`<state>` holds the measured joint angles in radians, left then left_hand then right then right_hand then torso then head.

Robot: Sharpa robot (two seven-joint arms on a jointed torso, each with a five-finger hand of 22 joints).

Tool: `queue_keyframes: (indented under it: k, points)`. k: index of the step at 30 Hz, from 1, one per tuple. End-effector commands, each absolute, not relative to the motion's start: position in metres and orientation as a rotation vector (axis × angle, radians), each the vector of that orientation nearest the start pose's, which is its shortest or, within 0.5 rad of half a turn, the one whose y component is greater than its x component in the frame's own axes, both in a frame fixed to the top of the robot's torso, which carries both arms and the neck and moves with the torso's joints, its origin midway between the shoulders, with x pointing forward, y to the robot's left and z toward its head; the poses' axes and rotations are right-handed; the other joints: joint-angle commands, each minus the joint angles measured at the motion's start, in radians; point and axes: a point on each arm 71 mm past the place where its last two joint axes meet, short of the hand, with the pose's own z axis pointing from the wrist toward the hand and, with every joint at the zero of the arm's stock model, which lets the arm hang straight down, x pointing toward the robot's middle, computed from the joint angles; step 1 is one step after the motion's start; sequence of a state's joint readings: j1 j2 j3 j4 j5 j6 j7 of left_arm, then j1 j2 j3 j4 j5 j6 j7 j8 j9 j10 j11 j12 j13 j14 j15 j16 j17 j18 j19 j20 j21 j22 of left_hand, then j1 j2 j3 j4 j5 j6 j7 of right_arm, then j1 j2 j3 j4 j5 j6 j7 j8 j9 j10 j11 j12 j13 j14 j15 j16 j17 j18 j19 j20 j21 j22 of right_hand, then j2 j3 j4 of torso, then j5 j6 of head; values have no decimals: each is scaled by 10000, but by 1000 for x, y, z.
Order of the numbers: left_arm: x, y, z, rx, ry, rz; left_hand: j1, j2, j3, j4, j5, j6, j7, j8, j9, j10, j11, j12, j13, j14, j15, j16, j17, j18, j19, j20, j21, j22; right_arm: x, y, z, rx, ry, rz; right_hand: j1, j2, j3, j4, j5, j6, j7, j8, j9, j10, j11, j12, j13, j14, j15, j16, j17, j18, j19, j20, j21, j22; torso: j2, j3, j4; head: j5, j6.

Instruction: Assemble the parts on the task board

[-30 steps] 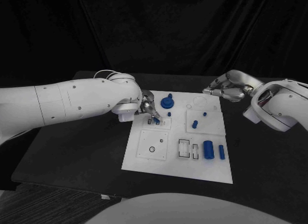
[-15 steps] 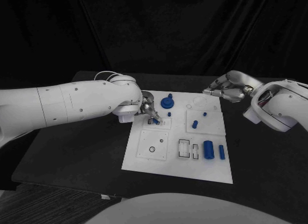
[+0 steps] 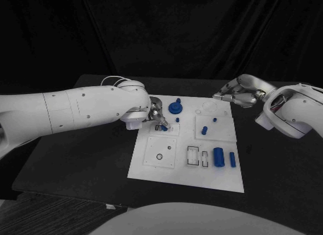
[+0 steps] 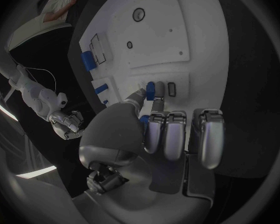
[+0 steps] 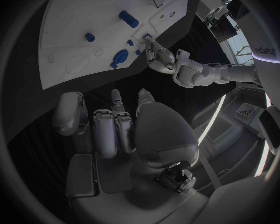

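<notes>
A black table (image 3: 84, 161) stands before a black curtain (image 3: 182, 39) hung in soft vertical folds. Grey carpeted floor (image 3: 34, 215) shows below the table's near corner. Bright window light (image 5: 242, 50) gleams in the room beyond.

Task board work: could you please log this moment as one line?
left robot hand: pinching small blue part at task board slot | right robot hand: curled, empty, beyond board's far corner | phase: inserting
</notes>
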<state>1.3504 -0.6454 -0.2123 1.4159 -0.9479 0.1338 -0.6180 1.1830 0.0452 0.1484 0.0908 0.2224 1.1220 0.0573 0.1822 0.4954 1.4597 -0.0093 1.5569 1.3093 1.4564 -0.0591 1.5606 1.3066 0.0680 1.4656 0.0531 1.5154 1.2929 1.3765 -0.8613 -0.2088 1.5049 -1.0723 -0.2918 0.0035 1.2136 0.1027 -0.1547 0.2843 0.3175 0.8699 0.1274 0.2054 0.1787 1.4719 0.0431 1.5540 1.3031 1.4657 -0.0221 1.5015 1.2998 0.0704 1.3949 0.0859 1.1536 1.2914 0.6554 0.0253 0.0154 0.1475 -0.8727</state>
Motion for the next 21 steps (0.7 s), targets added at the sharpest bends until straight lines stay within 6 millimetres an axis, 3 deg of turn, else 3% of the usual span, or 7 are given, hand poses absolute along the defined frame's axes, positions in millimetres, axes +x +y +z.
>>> queue_keyframes:
  k: [1,21]
  points:
    - [493,159,-224,-1475,24073,-3198,-104,67,687,-52,197,85,-137,98,84,1111,-142,138,2615,1144,-121,102,2642,-373,208,-108,-175,1766,497,-218,-166,531,17672,7880,232,74,-258,17,136,-71,8,79,-107,768,46,19,2513,742,25,-117,2054,231,-89,22,-181,1523,6,-10,-2,4,1]
    - [491,169,-213,-1951,22258,-3828,-67,42,750,-79,257,155,-179,141,141,1111,-175,138,2615,1144,-144,102,2642,-396,281,-121,-122,1849,496,-221,-167,603,17715,7806,253,81,-267,20,143,-77,10,78,-111,703,50,-25,2465,721,27,-166,2015,244,-119,24,-251,1504,9,-19,23,8,1]
